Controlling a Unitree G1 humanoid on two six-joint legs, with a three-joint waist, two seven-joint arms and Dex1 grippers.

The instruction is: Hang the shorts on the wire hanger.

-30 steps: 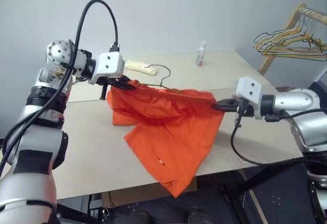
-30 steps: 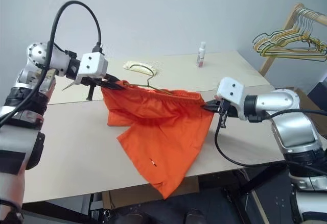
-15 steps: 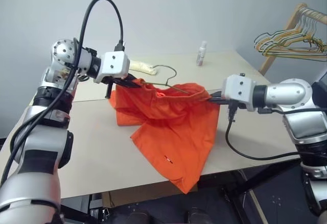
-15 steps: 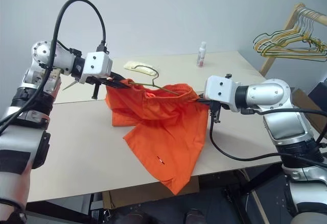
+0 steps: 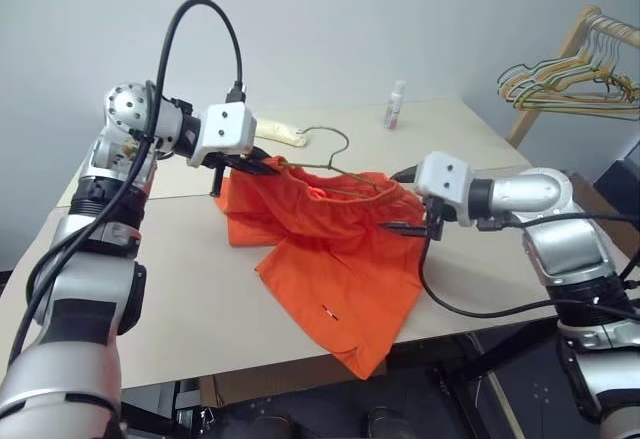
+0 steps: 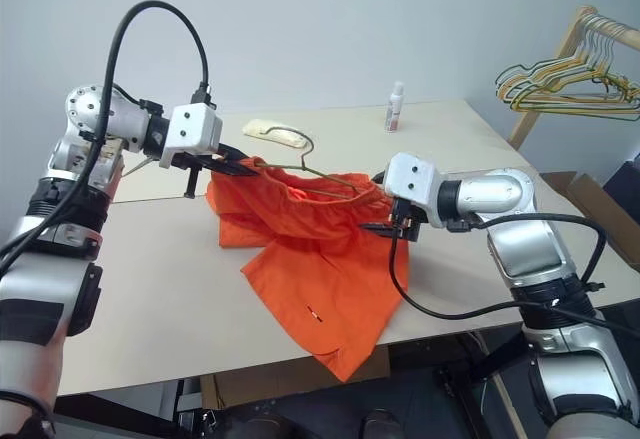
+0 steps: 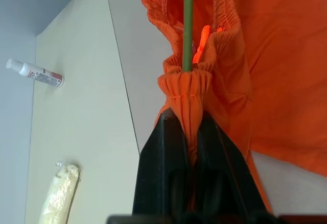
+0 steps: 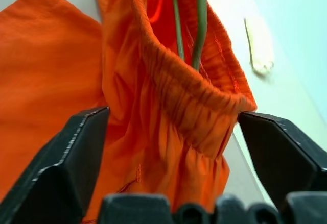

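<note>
Stretching across the middle, a pale beige table (image 5: 190, 289) made of two boards butted along a seam carries the scene, with a plain grey-white wall (image 5: 330, 29) behind it. Near the far edge stand a small white bottle (image 5: 395, 105) and, well to its left, a flat cream pad (image 5: 278, 133). At the right, beyond the table corner, a wooden rack (image 5: 570, 49) holds a bunch of coloured hangers (image 5: 560, 84).

The shorts (image 5: 335, 249) hang above the table, their lower part draped over its near edge. The hanger (image 5: 330, 159) runs inside the waistband, its hook sticking up. The left gripper (image 5: 262, 166) is clamped on the waistband's left end. The right gripper (image 5: 398, 199) has its fingers spread wide around the waistband's right end, gripping nothing.
</note>
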